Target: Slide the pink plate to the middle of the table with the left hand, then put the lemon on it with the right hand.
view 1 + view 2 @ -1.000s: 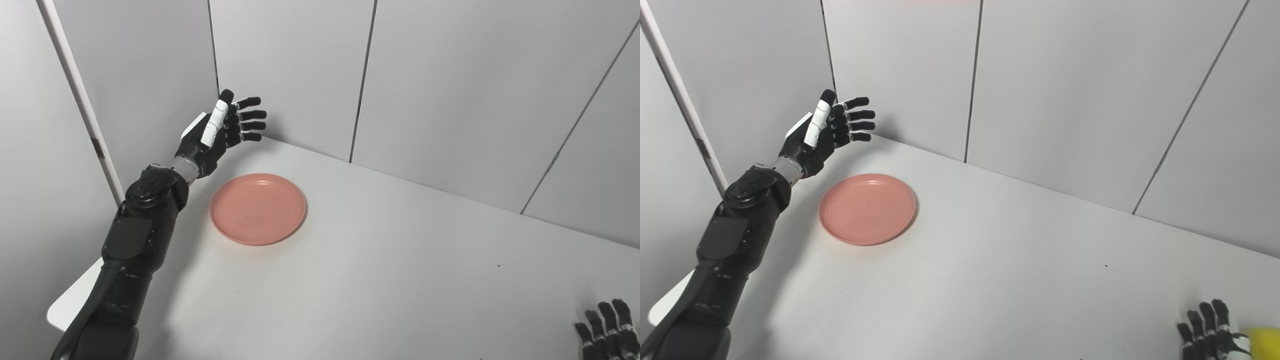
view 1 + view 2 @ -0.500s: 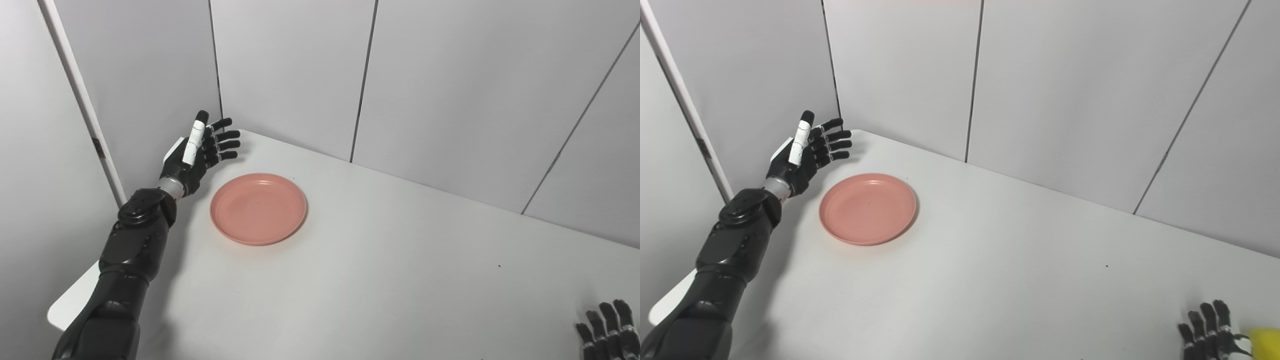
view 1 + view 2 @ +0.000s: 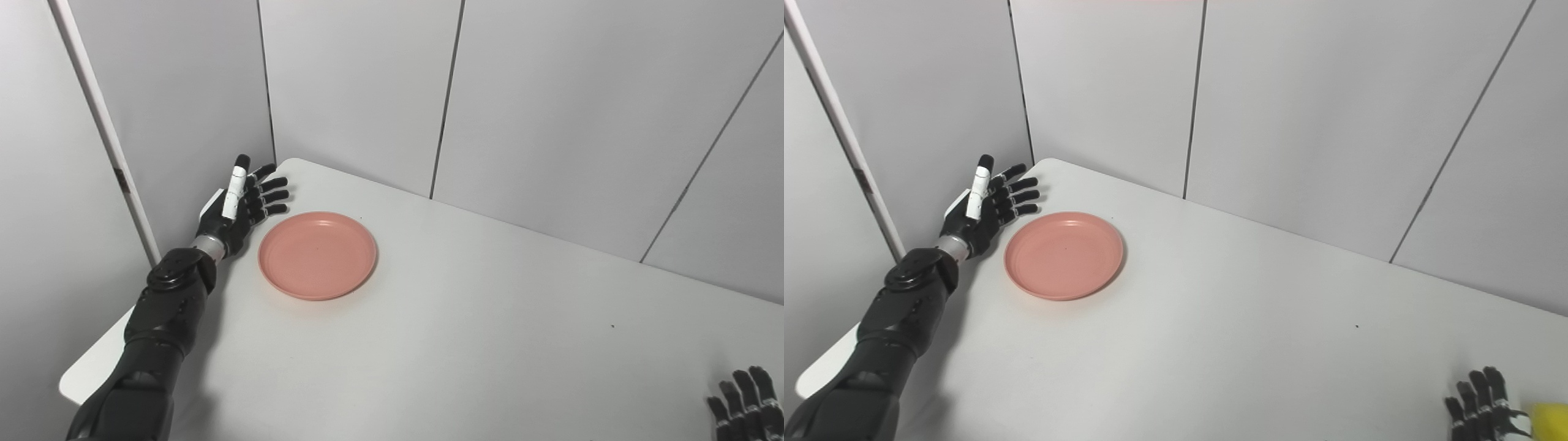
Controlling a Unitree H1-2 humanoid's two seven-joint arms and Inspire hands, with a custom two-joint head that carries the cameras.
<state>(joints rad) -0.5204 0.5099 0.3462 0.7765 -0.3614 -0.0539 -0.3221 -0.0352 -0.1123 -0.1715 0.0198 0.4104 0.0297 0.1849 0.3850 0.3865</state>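
Note:
The pink plate (image 3: pixel 317 255) lies flat on the white table (image 3: pixel 465 318) toward its far left corner. My left hand (image 3: pixel 242 199) is open just left of the plate's far-left rim, palm facing the plate, fingers spread, a small gap between them. The lemon (image 3: pixel 1549 418) shows only as a yellow edge at the bottom right corner of the right eye view. Beside it my right hand (image 3: pixel 1482 404) pokes up from the bottom edge with fingers apart, mostly cut off; it holds nothing that I can see.
Grey wall panels (image 3: pixel 551 110) close off the table at the back and left. The table's left rounded corner (image 3: pixel 73 386) lies near my left forearm. A small dark speck (image 3: pixel 612 326) marks the table at right.
My left hand has come down and back from above the far corner to a low height above the table beside the plate's left rim. Plate, lemon and right hand have not moved.

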